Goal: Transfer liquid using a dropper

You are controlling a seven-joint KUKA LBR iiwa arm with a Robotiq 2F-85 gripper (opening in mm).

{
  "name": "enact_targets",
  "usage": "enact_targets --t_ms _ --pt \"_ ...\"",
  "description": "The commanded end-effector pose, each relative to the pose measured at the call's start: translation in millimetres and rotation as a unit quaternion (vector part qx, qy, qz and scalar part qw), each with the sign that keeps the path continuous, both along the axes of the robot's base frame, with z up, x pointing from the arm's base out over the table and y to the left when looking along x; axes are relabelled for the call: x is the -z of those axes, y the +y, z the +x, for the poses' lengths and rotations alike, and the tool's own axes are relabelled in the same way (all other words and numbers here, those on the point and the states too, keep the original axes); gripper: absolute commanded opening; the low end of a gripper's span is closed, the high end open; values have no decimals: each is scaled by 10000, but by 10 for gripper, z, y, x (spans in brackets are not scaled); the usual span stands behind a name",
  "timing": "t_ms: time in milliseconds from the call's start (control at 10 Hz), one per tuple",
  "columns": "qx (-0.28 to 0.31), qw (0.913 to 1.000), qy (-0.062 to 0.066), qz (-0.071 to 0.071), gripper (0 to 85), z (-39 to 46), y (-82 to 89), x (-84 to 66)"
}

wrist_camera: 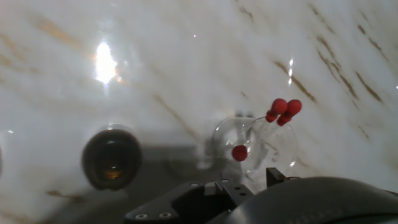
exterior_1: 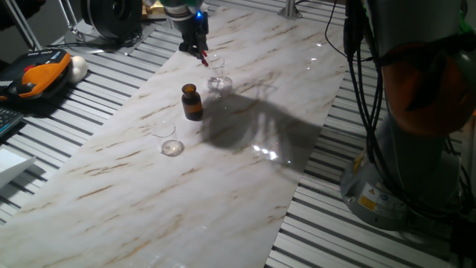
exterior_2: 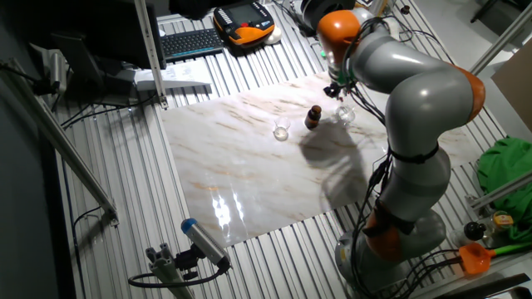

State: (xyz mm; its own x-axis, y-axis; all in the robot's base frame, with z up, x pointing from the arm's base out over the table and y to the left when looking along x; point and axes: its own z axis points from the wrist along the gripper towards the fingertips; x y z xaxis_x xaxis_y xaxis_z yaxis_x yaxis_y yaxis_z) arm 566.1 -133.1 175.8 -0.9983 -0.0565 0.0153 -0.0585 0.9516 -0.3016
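A: Two glasses, one amber bottle (exterior_1: 192,101) on the marble table (exterior_1: 245,171). Dropper (exterior_1: 204,59)?
B: Red bulbs show just above the far glass (exterior_1: 218,73), right under the gripper (exterior_1: 196,49).
A: Fingers shut on it?
B: No, they're part open, above it.
A: Handling?
B: Prob. light, thin, brittle tube, soft bulb. Take the neck below the bulb, gently.
A: Hand view?
B: Three separate red bulbs; tubes barely visible.

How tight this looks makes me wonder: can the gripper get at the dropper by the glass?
Probably yes. The gripper hangs just above the dropper, whose red bulb points up at the gripper; nothing stands between them. The bottle stands apart. The jaws are part open.
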Motion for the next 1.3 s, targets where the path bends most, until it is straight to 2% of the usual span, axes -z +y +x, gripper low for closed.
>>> enact_targets --t_ms 0,200,300,400,500,700,800,900,1000,1100,1200 --pt "-30 10000 -24 31 340 8 -89 46" --pt "14 9999 -37 146 340 44 -85 104" --pt "97 9999 -54 116 340 59 0 90" --pt "177 9998 -56 31 340 68 111 56" --pt "138 9998 -103 -106 340 75 125 70" --pt "40 9999 -110 70 340 100 34 171" --pt "20 9998 -175 109 340 105 15 246" --pt "70 9997 -198 133 340 111 37 299" --pt "75 9995 -305 59 340 108 60 353" --pt "-32 9993 -361 4 340 110 19 407" --pt "-84 9992 -384 102 340 124 -44 464"
